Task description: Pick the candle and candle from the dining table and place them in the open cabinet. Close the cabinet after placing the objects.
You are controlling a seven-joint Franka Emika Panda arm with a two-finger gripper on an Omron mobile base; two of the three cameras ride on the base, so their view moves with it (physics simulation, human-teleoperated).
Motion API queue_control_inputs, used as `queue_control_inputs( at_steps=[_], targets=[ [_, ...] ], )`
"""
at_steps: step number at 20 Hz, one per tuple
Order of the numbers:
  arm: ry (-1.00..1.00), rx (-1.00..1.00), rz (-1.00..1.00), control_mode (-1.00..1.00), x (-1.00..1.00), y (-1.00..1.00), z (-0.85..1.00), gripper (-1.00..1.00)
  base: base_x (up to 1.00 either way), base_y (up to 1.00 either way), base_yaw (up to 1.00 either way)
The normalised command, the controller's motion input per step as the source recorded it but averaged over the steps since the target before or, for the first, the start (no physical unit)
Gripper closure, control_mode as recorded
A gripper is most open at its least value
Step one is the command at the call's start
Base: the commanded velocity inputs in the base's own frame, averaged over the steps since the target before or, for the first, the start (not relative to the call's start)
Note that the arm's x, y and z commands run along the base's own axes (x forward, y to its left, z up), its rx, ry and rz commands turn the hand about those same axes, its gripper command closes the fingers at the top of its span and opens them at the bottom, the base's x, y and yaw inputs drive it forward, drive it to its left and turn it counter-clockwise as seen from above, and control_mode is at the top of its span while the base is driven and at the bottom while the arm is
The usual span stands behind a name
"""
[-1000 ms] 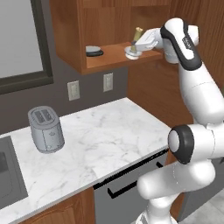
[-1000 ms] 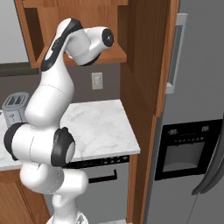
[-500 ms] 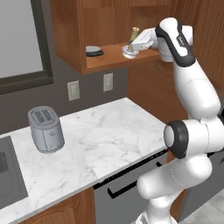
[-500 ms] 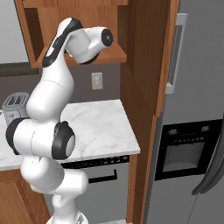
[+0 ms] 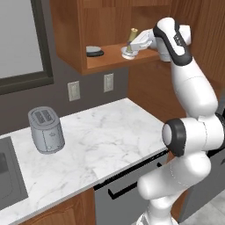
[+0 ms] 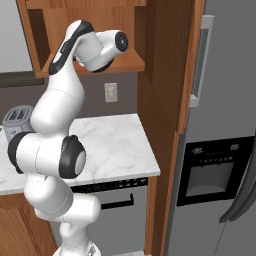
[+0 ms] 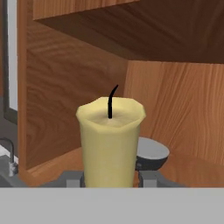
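My tool [image 5: 128, 47] was up inside the open cabinet [image 5: 70, 52], clamped tight on the stick candle [image 5: 132, 36] w/ its silver dish base [image 5: 128, 54] resting on or just above the cabinet shelf, can't tell which. In hand view the candle [image 7: 110, 140] stood upright betw. my fingertips [image 7: 72, 179], black wick up, a flat dark grey dish [image 7: 151, 153] right behind it. That dish [image 5: 94, 51] sat further left on the same shelf. Below, a toaster [image 5: 46, 129] stood on the marble surface [image 5: 101, 145].
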Motion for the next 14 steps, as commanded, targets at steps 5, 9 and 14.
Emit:
queue_control_inputs(
  at_steps=[5,9,14],
  targets=[
    [0.01,0.00,0.00,-1.00,0.00,0.00,0.00,1.00,0.00,0.00,0.00],
    [0.00,0.00,0.00,-1.00,0.16,0.04,-0.08,1.00,0.00,0.00,0.00],
    [0.00,0.00,0.00,-1.00,0.31,0.08,-0.07,1.00,0.00,0.00,0.00]
  ],
)
